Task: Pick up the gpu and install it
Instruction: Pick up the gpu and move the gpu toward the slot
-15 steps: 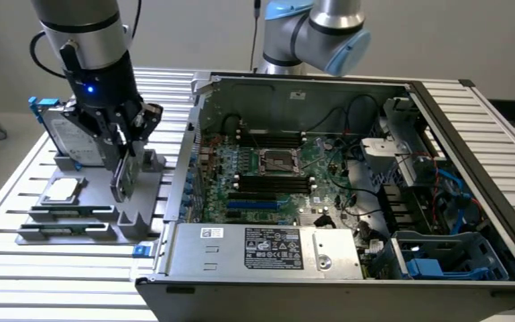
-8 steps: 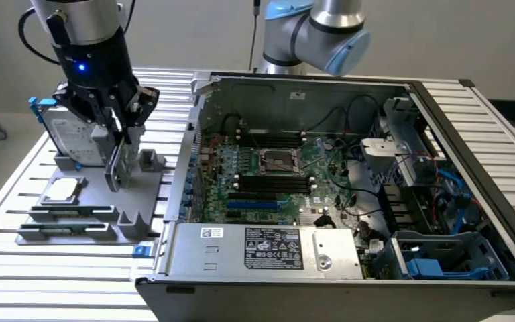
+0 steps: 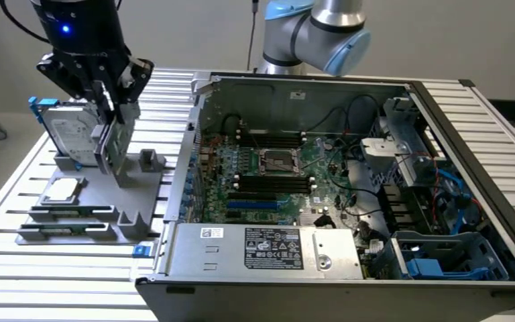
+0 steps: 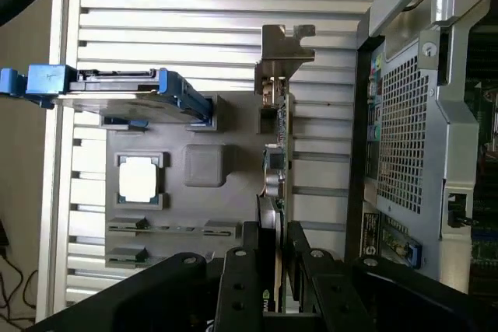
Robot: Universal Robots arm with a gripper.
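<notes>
I am clamping my gripper (image 4: 272, 263) on the gpu (image 4: 274, 169), its two black fingers pinching the thin green board and rounded black shroud. The card is standing on edge over the matte gray parts holder (image 3: 137, 178), just beside the blue-framed hard drive (image 3: 68, 131). Whether it is clear of its slot I cannot tell. The edge grip, I judge, is leaving the stamped silver bracket (image 4: 282, 52) free for the open steel computer case (image 3: 302, 79).

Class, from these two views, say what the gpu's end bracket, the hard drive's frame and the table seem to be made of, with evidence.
End bracket of the gpu: bare metal, probably steel; silvery sheen, folded tab. Frame of the hard drive: likely plastic; even matt blue. The table: probably aluminium; pale metallic slats with grooves between.
</notes>
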